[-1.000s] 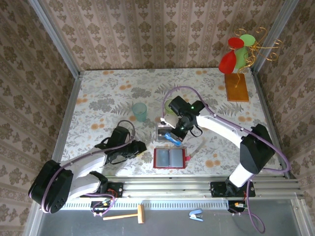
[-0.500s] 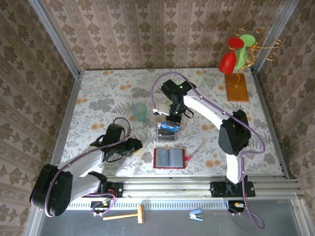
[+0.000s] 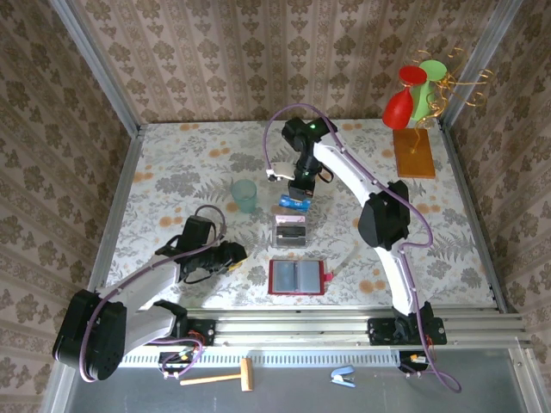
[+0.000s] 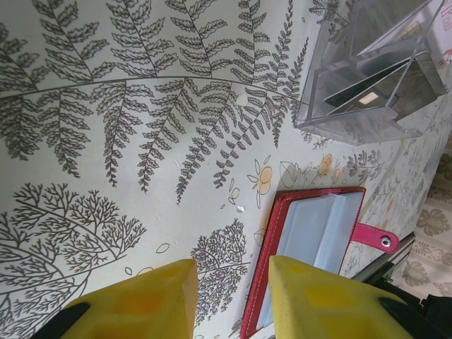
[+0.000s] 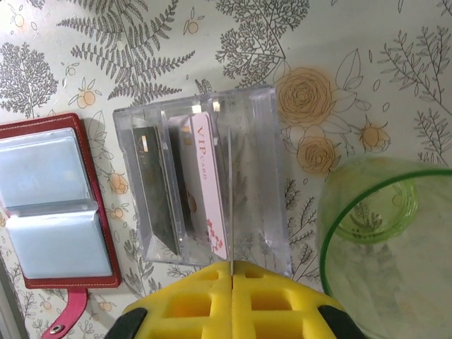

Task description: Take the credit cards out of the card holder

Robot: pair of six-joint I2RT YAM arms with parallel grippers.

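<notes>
A table point(image 3: 172, 172) in a pale fern-and-flower print fills a booth of brown damask walls point(image 3: 258, 60). At its 2 o'clock corner is a wire stand point(image 3: 415, 151) on a wooden base, hung with red and green pieces. Past the 6 o'clock edge, below the rail, lie a hammer point(image 3: 219, 377) and a stapler point(image 3: 343, 375). Near the middle stands a clear box point(image 3: 290, 231), with the wallet point(image 3: 297, 277) lying open at its 6 o'clock and a teal cup point(image 3: 244, 195) at its 10 o'clock. The right gripper point(image 3: 295, 196) hangs at the box's 12 o'clock, clamped on a blue card point(image 3: 294, 204). The left gripper point(image 3: 231, 254) is at the wallet's 9 o'clock, near it but apart. From above, the box's contents are hard to read. The right wrist view looks straight in: cards point(image 5: 157, 191) stand in its slots, one dark, one pink marked VIP, and the held card is a thin edge between the closed fingers point(image 5: 191, 296). A green cup point(image 5: 353, 205) is at the box's 4 o'clock there. The left wrist view shows its yellow fingers point(image 4: 152, 300) apart with nothing between them, and the wallet's pink tab point(image 4: 373, 236) with a snap.
</notes>
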